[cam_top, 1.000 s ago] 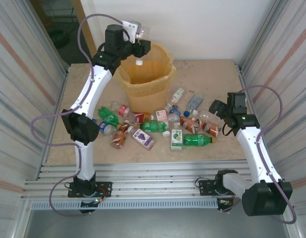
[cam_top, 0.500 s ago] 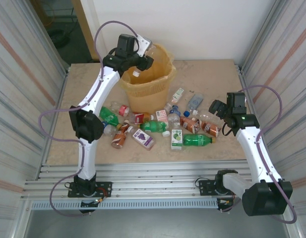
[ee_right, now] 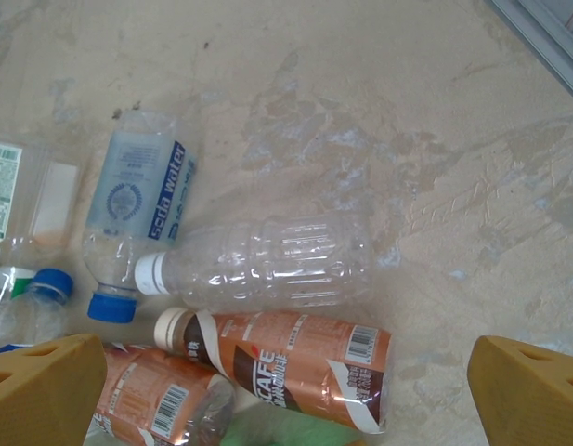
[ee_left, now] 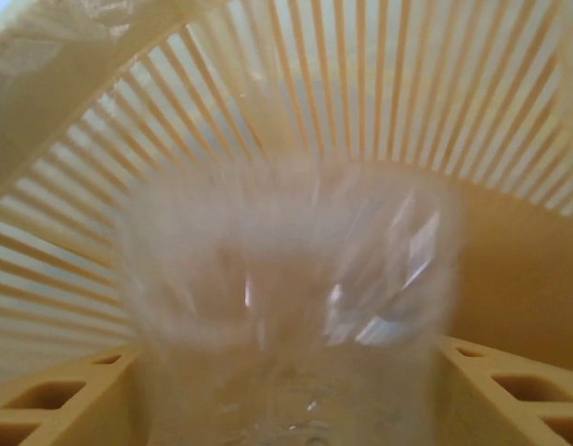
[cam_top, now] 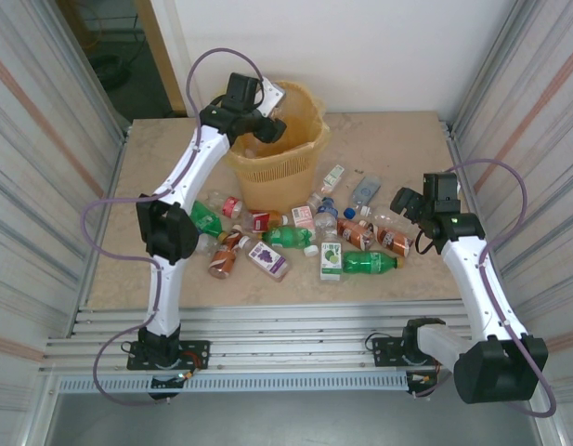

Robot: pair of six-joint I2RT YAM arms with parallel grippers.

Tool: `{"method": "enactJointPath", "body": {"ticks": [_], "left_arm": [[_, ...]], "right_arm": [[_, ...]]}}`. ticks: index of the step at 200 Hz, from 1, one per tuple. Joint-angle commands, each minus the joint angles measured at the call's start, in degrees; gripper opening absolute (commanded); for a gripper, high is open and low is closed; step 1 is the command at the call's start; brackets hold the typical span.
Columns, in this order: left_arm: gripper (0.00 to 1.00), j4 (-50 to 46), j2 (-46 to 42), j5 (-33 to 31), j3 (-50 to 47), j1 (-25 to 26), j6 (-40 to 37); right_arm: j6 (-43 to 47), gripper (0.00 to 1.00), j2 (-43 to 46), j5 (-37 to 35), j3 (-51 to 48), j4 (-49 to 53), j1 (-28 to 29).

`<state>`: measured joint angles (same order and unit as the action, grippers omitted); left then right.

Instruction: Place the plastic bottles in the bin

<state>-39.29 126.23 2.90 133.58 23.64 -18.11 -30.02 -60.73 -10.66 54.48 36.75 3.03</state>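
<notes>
Over at the left, my left claw has dipped from above the rim into the mouth of the bin, arm stretched far forward, wrist tipped down. A clear bottle shows blurred between its fingers; they are letting it go. That one looks nearly delivered. Further right, the other bottles lie scattered on the table, and my right claw has stayed hovering above them, elbow bent, spread wide.

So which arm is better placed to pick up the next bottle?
The right. The right fingers hover open over the brown-label bottle on the table, while the left fingers are at the bin letting go of a clear bottle.
</notes>
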Motion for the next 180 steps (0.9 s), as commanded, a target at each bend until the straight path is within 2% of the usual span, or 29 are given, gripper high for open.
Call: {"method": "enactJointPath", "body": {"ticks": [1,97,129,180], "left_arm": [[0.81,-0.64,-0.14,-1.12,2.12,0.27,-1.01],[0.84,1.16,-5.89,-1.84,2.82,3.23,-1.40],[0.86,2.41,-11.30,-1.79,2.48,4.38,-0.64],[0.91,8.74,-22.02,-2.35,-7.25,4.49,4.37]], "right_arm": [[-1.31,0.98,-0.19,-0.93,0.23,1.22,0.29],[-0.54,0.98,1.12,-1.71,-0.34,0.89,0.34],[0.30,0.98,2.80,-2.27,-0.47,0.60,0.34],[1.16,0.99,6.55,-3.21,-1.04,0.07,0.40]]}}
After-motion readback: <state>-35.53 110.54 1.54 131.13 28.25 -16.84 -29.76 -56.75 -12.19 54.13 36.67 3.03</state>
